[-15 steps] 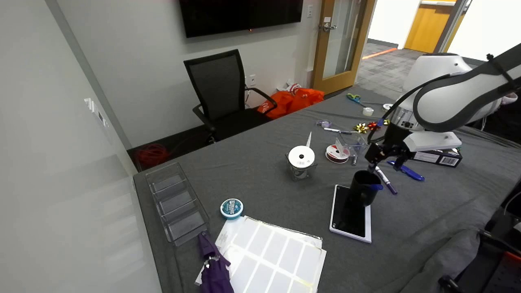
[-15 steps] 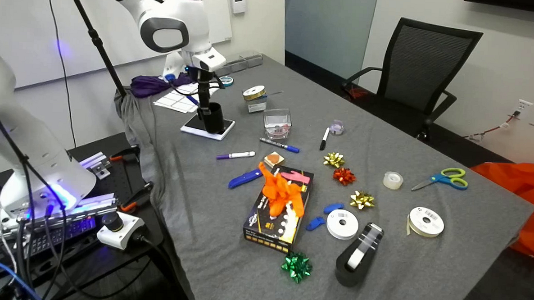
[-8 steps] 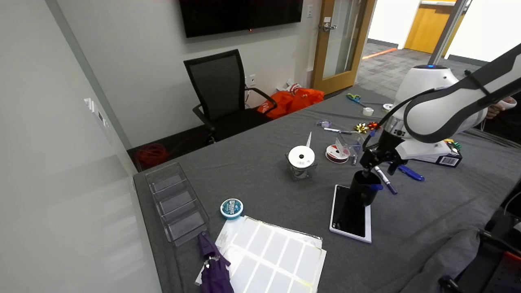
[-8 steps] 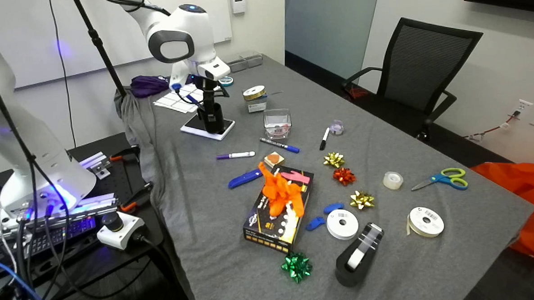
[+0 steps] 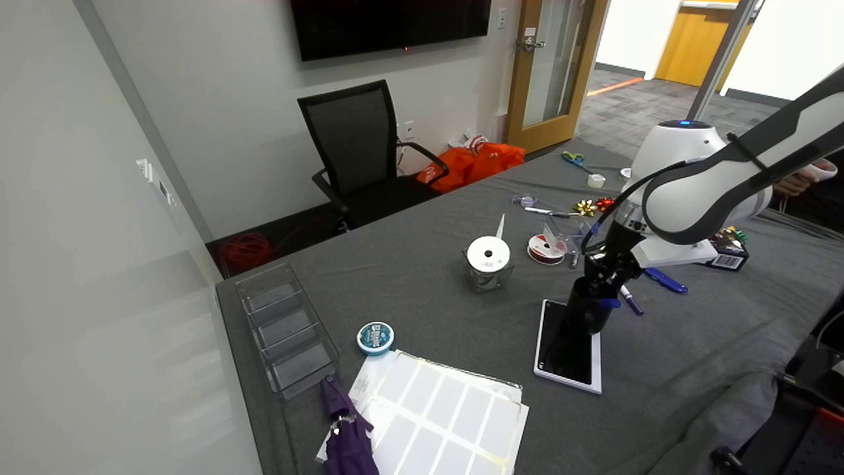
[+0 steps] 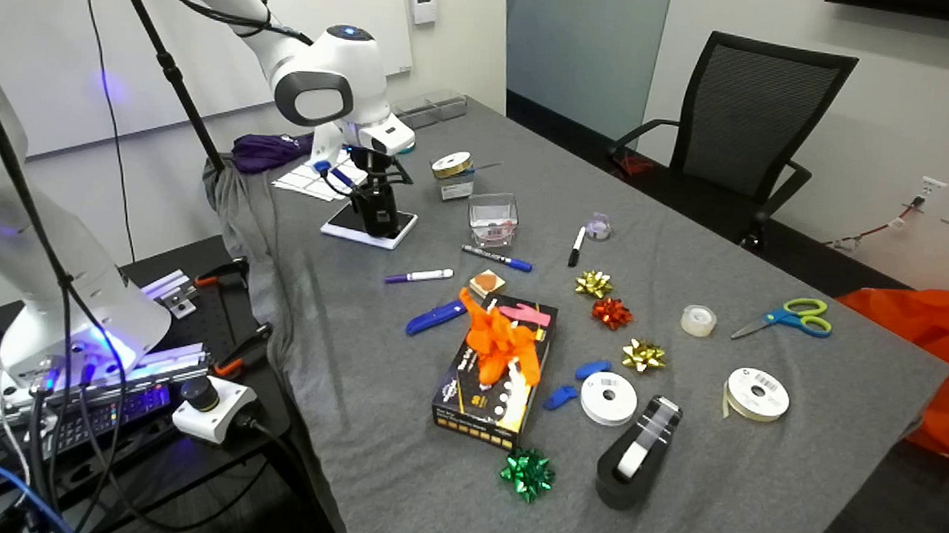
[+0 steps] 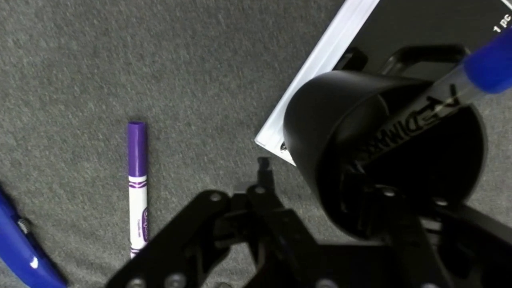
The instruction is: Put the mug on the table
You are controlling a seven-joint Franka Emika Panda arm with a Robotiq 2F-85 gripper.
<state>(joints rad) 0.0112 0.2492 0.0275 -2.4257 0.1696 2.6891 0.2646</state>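
Note:
The dark mug [image 5: 581, 318] stands upright on a flat black slab [image 5: 566, 353] with white edges, which lies on the dark grey table [image 5: 415, 290]. In the wrist view, my gripper [image 7: 309, 166] straddles the near wall of the mug [image 7: 314, 116]. One of its fingers [image 7: 264, 172] is outside, with grey cloth showing between it and the wall. The opposite finger reaches inside the rim, where it is dark, so contact there is unclear. A marker with a blue cap [image 7: 490, 64] leans in the mug. The mug's handle [image 7: 428, 52] points away over the slab.
A purple marker [image 7: 138, 156] and a blue cutter [image 7: 24, 248] lie close to the gripper. A clear box [image 6: 492, 219], a spool [image 5: 488, 254] on a small holder and a gridded white sheet [image 5: 442, 422] surround the slab. Orange gloves [image 6: 503, 344] rest on a black box.
My arm has come down and shifted over the mug, bringing one finger from above the rim to inside it. The mug and slab have stayed in place.

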